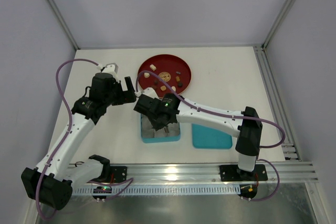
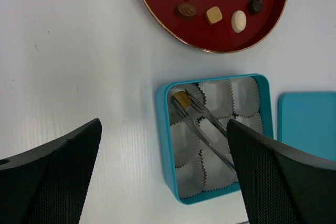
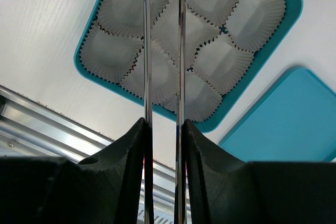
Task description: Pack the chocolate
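Several pieces of chocolate (image 2: 213, 14), tan, cream and dark brown, lie on the red plate (image 2: 157, 3). My right gripper (image 3: 164, 129) is shut on a pair of metal tongs (image 3: 181, 51) that reach over the teal box (image 2: 164, 145) of paper cups. The tongs' tips (image 2: 181, 107) flank a tan chocolate (image 2: 182, 98) in the box's corner cup nearest the plate; whether it rests in the cup I cannot tell. The other cups look empty. My left gripper (image 2: 164, 129) hangs open above the table by the box's left side, holding nothing.
The teal lid (image 1: 211, 136) lies flat to the right of the box (image 1: 144, 129). The red plate (image 1: 181, 69) sits behind the box. An aluminium rail (image 1: 210, 171) runs along the near edge, and white walls close in the table.
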`<act>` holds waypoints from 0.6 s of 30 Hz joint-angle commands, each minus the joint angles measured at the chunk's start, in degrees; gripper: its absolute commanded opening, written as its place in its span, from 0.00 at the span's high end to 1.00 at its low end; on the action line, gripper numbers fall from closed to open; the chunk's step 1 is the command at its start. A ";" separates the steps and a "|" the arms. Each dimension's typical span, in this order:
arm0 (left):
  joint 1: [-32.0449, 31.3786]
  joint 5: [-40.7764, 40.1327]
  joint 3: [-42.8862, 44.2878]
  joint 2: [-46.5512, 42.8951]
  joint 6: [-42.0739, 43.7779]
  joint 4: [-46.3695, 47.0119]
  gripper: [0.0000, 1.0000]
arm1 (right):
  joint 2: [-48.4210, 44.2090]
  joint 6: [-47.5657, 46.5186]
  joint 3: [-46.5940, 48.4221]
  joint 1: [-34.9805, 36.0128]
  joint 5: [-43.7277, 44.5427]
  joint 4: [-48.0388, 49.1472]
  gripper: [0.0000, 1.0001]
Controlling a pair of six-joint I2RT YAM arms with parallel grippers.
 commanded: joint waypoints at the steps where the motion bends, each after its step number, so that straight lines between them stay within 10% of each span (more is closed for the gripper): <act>1: 0.28 -0.37 -0.10 -1.21 -0.12 1.25 0.00 | -0.69 -0.23 2.47 0.20 1.52 0.35 0.66; 18: 0.37 -0.46 -0.02 -1.30 -0.03 1.17 0.00 | -0.95 -0.23 2.55 0.11 1.52 0.08 0.61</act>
